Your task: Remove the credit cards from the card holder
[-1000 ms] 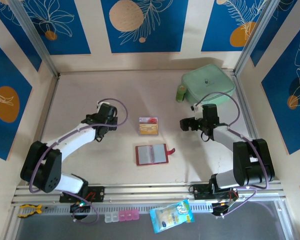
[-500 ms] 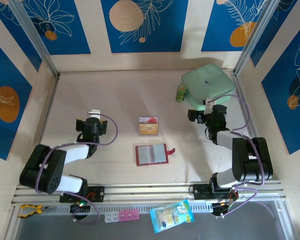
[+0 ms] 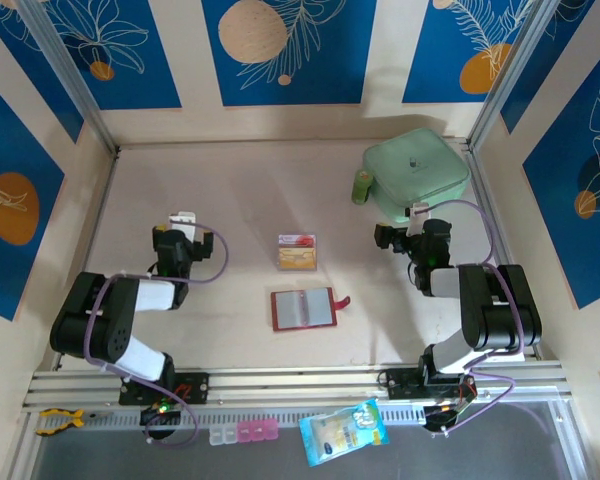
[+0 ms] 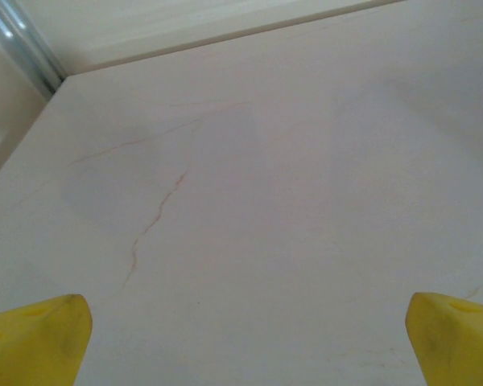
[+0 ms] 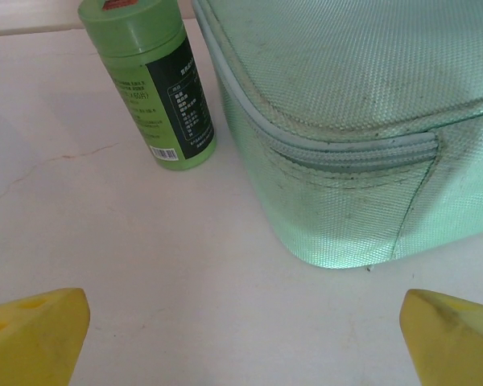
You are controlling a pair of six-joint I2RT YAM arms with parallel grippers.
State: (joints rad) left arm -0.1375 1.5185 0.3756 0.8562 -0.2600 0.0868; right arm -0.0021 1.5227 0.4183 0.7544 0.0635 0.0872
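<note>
Two credit cards (image 3: 297, 252) just beyond card holder (image 3: 302, 309); mint case (image 3: 417, 170), bottle (image 3: 361, 186) apart.

Bright, even overhead light, soft shadows, all views sharp.

The left gripper (image 3: 184, 220) has been pulled back from the centre toward the left side. The right gripper (image 3: 413, 213) has been withdrawn rightward and turned toward the mint-green square zipped case (image 3: 416, 165).
</note>
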